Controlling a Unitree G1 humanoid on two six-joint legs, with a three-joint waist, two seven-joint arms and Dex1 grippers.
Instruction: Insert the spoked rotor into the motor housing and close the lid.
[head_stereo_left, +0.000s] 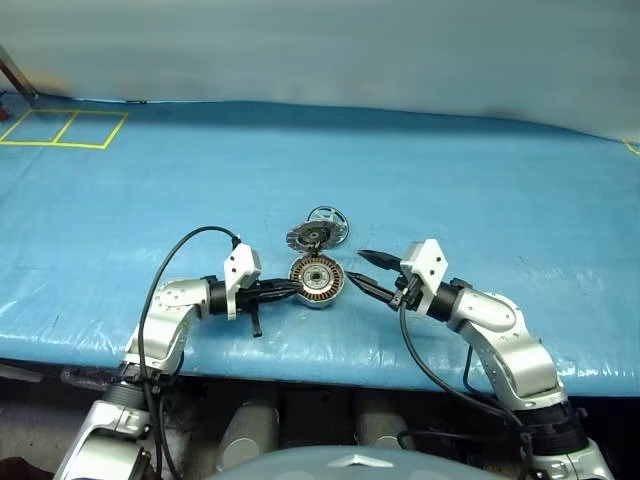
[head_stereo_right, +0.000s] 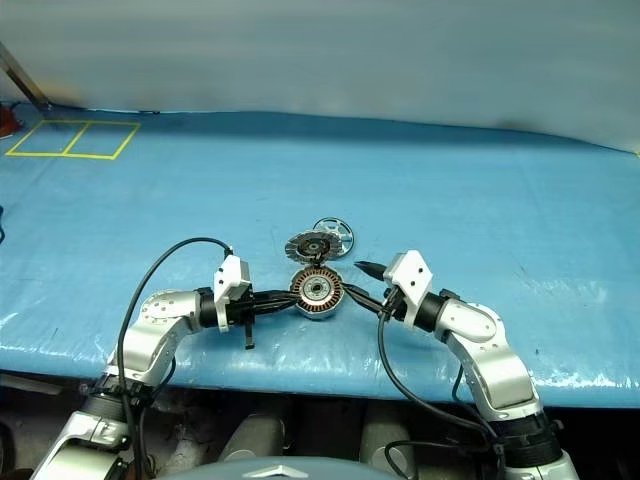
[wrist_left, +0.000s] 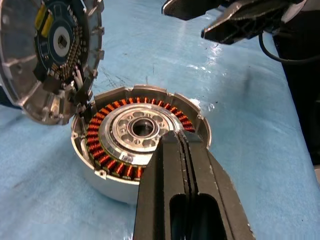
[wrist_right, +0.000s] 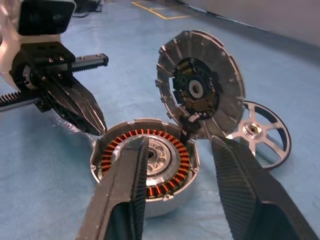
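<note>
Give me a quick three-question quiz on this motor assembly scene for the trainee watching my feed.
1. True or false: the spoked rotor is already seated inside the motor housing.
2. How does the lid stand? A) shut flat on the housing B) raised open at the housing's edge C) lying apart on the blue table cover
3. Which end effector has its fingers shut together, the left end effector or the right end effector?

Key: 1. False; it lies on the cover beyond the lid. 2. B. 3. The left, at the housing's rim; the right one's fingers stand apart.
</note>
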